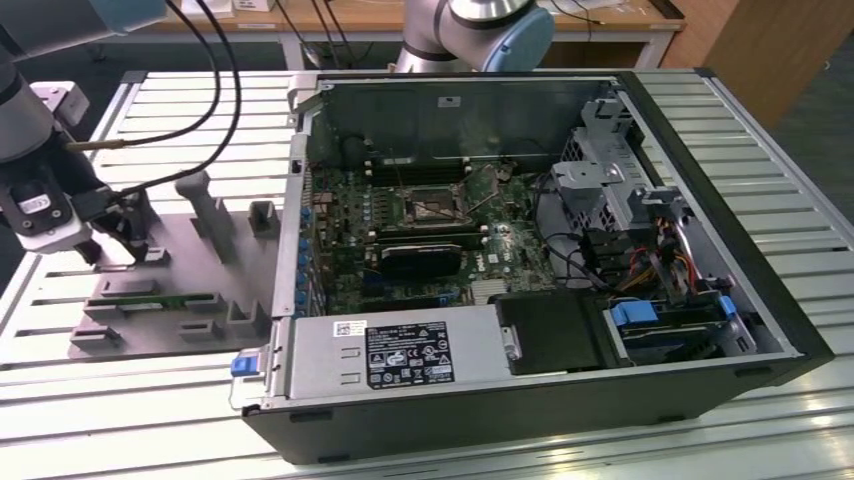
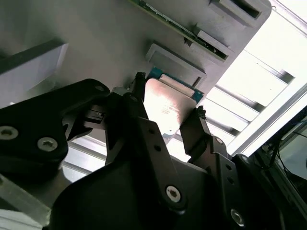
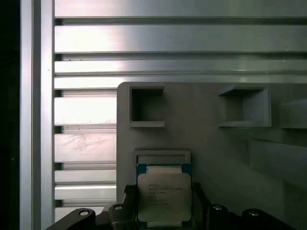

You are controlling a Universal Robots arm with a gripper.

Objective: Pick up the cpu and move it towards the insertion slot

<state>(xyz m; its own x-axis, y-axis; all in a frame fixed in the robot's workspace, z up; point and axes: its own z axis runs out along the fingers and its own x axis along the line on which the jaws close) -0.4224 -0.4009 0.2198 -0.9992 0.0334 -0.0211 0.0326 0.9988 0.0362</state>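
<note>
The pincer (image 2: 169,98) is clamping the cpu (image 3: 164,196) by its edges at the grey holder (image 3: 211,148). Reaching the insertion slot (image 1: 430,207) is probably requiring a level lift.

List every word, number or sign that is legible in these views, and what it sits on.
No text can be quoted.
cpu, metal top, first wrist view: several lines of print, too blurred to read.
power supply label, exterior view: print and symbols, too small to read.
white sticker on the case's inner wall: too small to read.
</note>
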